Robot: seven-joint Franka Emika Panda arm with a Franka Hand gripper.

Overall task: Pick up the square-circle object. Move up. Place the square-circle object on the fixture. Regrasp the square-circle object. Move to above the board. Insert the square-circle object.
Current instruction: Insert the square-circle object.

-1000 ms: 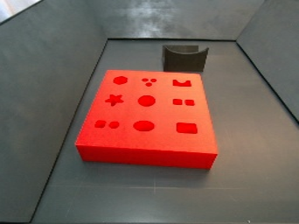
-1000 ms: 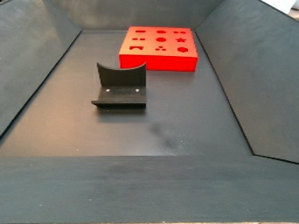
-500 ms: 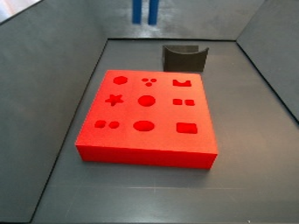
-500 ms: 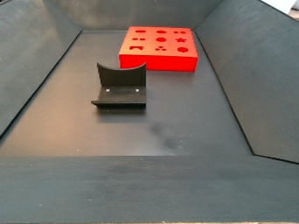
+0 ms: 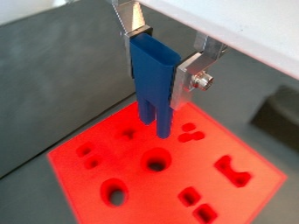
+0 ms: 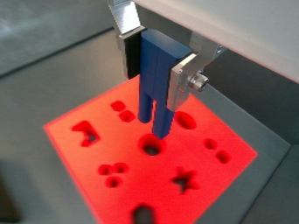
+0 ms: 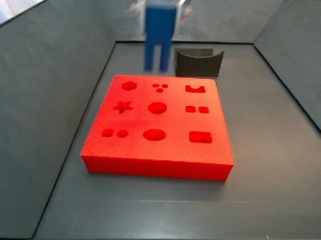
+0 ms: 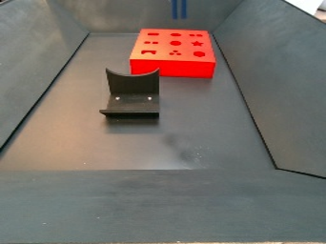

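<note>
The square-circle object (image 5: pixel 152 79) is a blue peg with two prongs pointing down. My gripper (image 5: pixel 158 66) is shut on its blocky upper body, one silver finger (image 5: pixel 187 80) on each side. The same hold appears with the gripper (image 6: pixel 155 70) and the object (image 6: pixel 158 87) in both wrist views. It hangs in the air above the red board (image 5: pixel 122 179), prongs apart from the surface. In a side view the object (image 7: pixel 157 42) is blurred over the board's (image 7: pixel 157 141) far edge. The fixture (image 7: pixel 198 62) stands behind the board and is bare.
Dark sloping walls enclose the floor on all sides. The board (image 8: pixel 174 59) lies at the far end in a side view, with the fixture (image 8: pixel 132 93) on the floor nearer the camera. Only the object's prong tips (image 8: pixel 178 8) show there.
The blue object has come down into the side view, from out of view to just its tips at the top edge to hanging low over the board's far edge.
</note>
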